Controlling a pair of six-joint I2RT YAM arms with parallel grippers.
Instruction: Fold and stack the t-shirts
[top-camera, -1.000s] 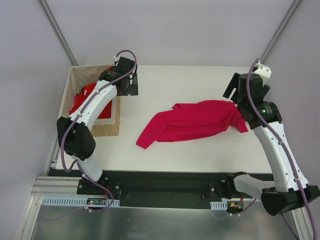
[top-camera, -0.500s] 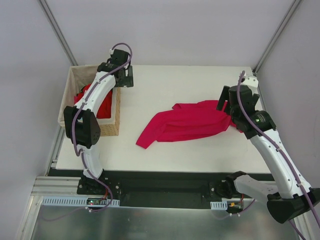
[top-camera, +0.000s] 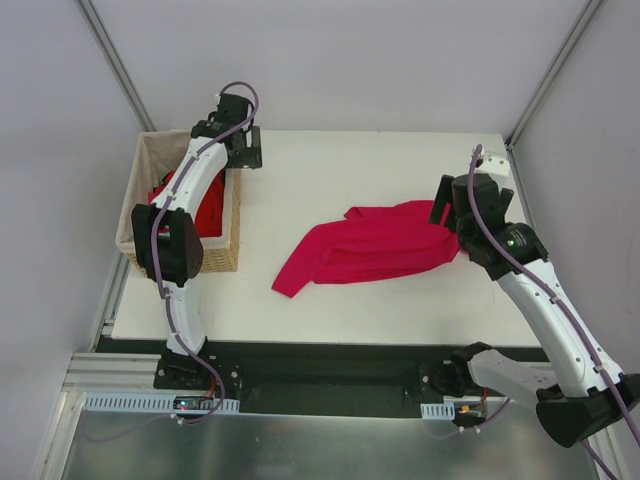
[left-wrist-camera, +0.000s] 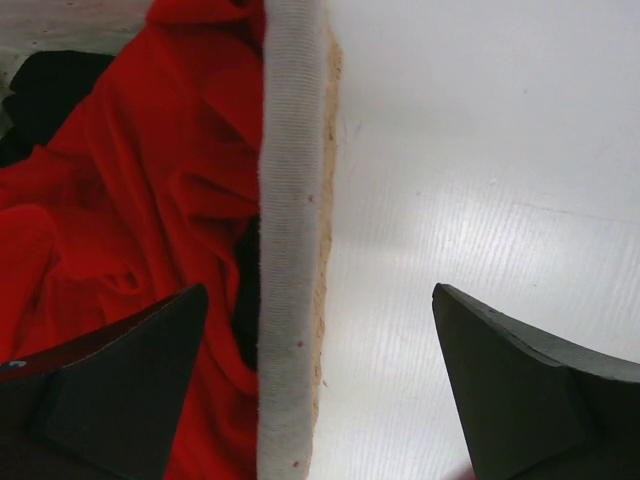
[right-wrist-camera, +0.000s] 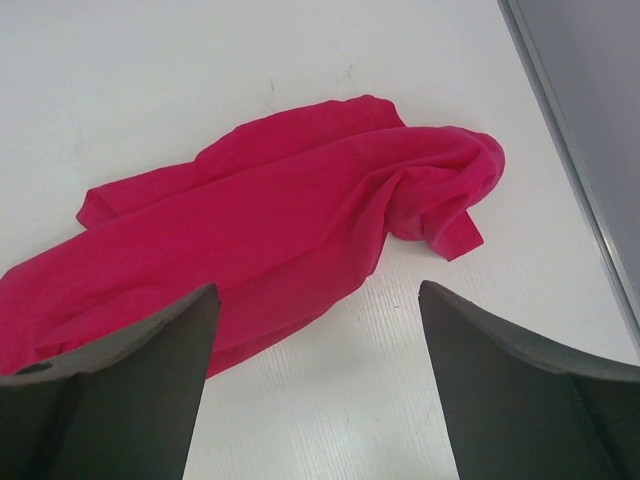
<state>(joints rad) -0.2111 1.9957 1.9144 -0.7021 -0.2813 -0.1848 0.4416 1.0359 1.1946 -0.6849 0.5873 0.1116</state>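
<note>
Left arm is stretched far forward; left gripper (top-camera: 238, 150) (left-wrist-camera: 320, 300) is spread, empty, astride basket rim (left-wrist-camera: 285, 250), red t-shirts (left-wrist-camera: 130, 200) under one finger. Right arm is bent; right gripper (top-camera: 447, 210) (right-wrist-camera: 315, 290) is released, magenta t-shirt (right-wrist-camera: 280, 220) (top-camera: 375, 245) just ahead, below.

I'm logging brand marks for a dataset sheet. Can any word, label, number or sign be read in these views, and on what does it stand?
None can be read.
The magenta t-shirt shows no print or label in either view of it.
The red t-shirts, the basket and the table carry no marking.
The small boards at the arm bases are too small to read.
</note>
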